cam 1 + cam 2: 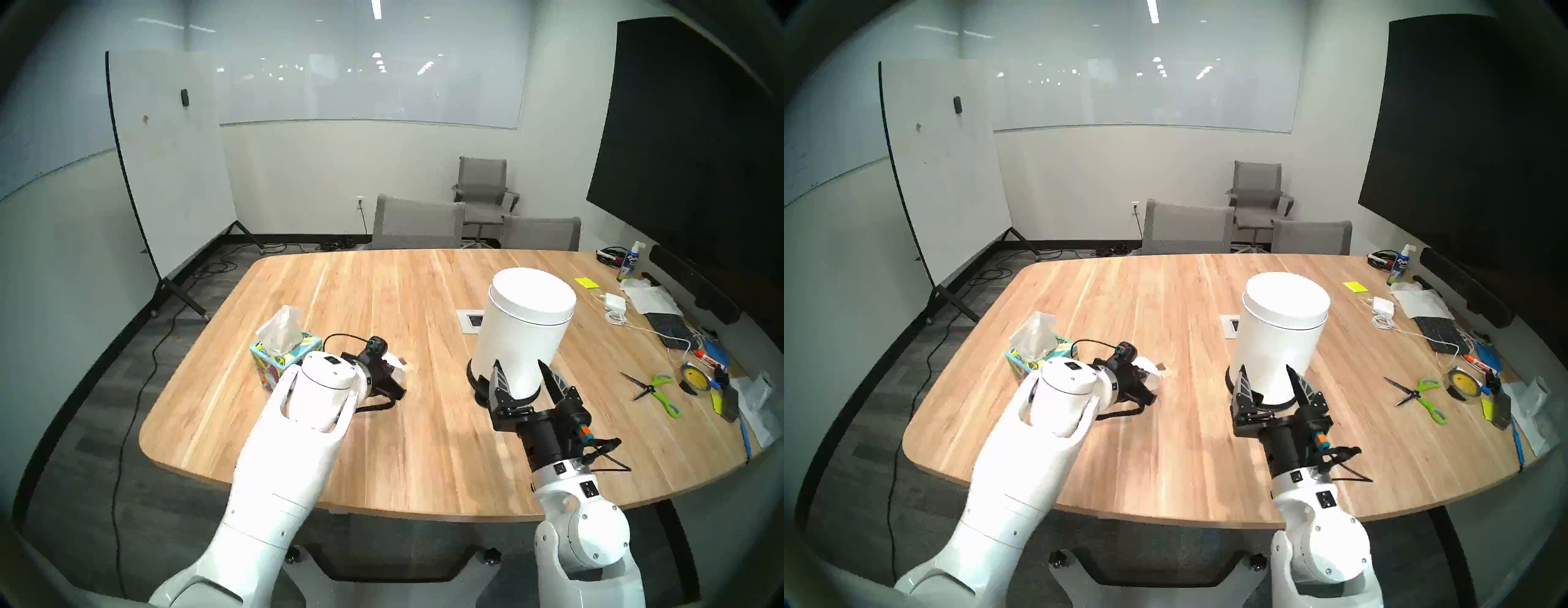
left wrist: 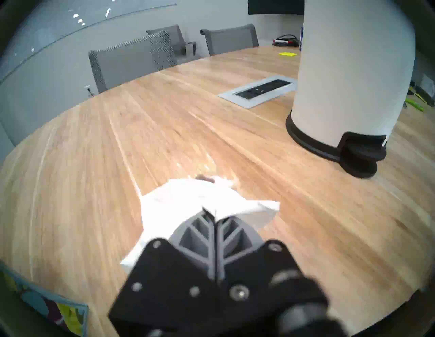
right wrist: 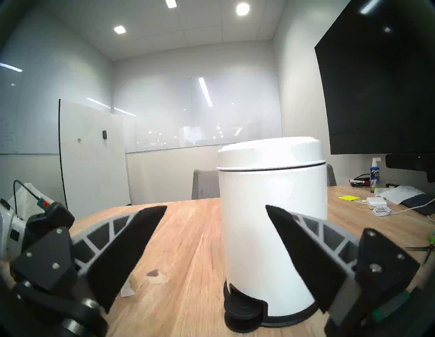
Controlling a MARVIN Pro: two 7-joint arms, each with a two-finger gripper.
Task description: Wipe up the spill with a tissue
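Observation:
My left gripper is shut on the white crumpled tissue and holds it just above the wooden table. The spill, a small dark brown blotch, peeks out at the tissue's far edge. It also shows in the right wrist view as the spill, just past the tissue's corner. In the head view the tissue sticks out beyond my left wrist. My right gripper stands open just before the middle of a white pedal bin, gripping nothing.
The leaf-print tissue box stands to the left of my left wrist. A socket plate lies behind the bin. Scissors, tape, cables and a keyboard crowd the table's right side. Grey chairs stand at the far edge.

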